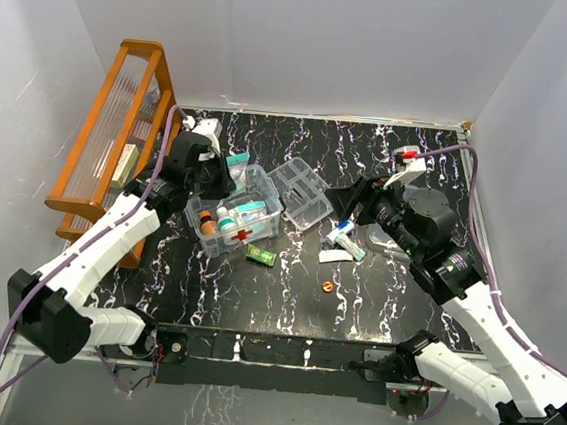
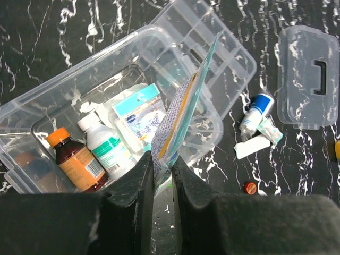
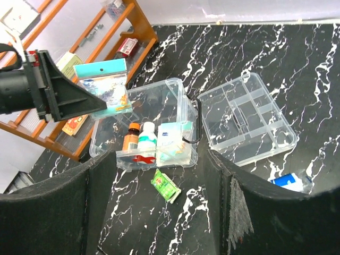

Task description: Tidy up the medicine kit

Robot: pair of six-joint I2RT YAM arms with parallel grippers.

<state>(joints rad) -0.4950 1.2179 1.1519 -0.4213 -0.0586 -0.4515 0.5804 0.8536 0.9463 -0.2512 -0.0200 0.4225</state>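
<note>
Left wrist: packet between jaws, over box

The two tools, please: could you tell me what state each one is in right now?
Left tool: closed on a flat packet.
Right tool: open, holding nothing.

The right gripper fills the bottom edge, its jaws spread wide with nothing between them. At centre sits the clear box, red cross on its near wall, holding 1 orange-capped brown bottle, 1 white bottle and a teal-topped clear packet. The divided tray lies just beside it at 3 o'clock. A green packet lies on the black marbled surface at the box's 6 o'clock. At 9 o'clock the left gripper pinches a teal-topped sachet. The orange rack stands at 11 o'clock.
</note>
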